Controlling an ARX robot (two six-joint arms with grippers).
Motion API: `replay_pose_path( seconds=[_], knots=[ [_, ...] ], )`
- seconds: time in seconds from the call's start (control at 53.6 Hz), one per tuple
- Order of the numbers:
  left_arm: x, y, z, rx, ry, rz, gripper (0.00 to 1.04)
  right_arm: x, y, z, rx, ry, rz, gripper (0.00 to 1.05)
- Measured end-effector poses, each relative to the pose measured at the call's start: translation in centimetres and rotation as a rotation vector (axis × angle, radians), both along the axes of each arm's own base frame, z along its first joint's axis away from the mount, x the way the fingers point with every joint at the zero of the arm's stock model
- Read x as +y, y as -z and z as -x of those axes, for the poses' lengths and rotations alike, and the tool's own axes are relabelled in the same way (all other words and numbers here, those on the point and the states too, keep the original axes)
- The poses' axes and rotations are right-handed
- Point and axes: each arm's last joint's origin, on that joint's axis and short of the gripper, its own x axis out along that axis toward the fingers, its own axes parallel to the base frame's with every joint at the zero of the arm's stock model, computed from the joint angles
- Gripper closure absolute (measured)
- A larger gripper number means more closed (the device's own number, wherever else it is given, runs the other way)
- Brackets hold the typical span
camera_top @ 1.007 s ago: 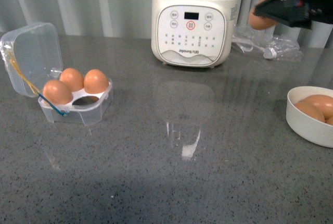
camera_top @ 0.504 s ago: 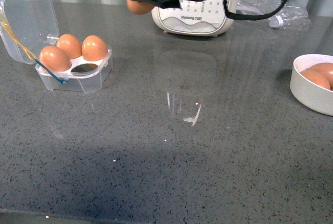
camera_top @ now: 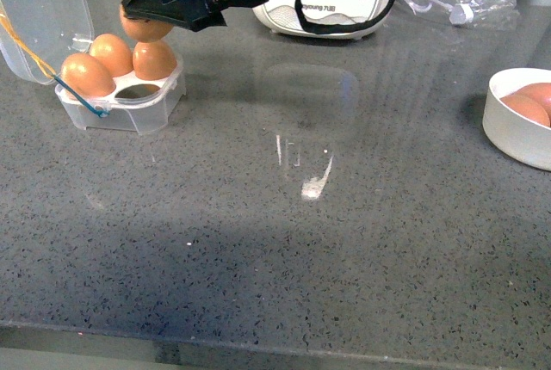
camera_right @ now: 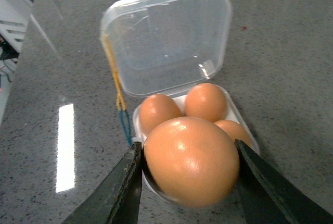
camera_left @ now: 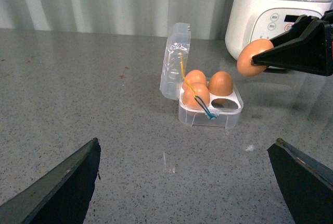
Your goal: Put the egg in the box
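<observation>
My right gripper [camera_top: 145, 19] is shut on the egg [camera_top: 140, 24], an orange-brown one held in the air just above the box [camera_top: 129, 105]. The box is a clear plastic case at the table's far left. Its lid [camera_top: 39, 4] stands open, with yellow and blue bands on it. Three brown eggs [camera_top: 86, 75] fill three slots and the front right slot [camera_top: 138, 90] is bare. In the right wrist view the egg [camera_right: 191, 160] sits between both fingers, over the box [camera_right: 136, 125]. My left gripper [camera_left: 184, 193] is open, low over bare table, well short of the box [camera_left: 210, 114].
A white blender base [camera_top: 331, 10] stands at the back centre, behind my right arm. Crumpled clear plastic [camera_top: 456, 0] lies at the back right. A round white bowl [camera_top: 513, 133] with more brown eggs sits at the right edge. The table is grey speckled stone.
My right arm has swept from the far right across to the left with the egg and now hovers over the box. The front view has tilted lower.
</observation>
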Motion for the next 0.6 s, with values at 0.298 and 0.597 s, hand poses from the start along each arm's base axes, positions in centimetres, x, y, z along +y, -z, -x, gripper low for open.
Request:
replay_pose_path(
  seconds=[0.298,0.597],
  knots=[
    [0.0,0.0,0.0,0.000,0.000,0.000,0.07,1.1,0.7,1.1,-0.021,-0.057,0.076,0.61],
    [0.0,0.0,0.0,0.000,0.000,0.000,0.07,1.4,0.8,0.9,-0.049,-0.047,0.122,0.61]
  ],
)
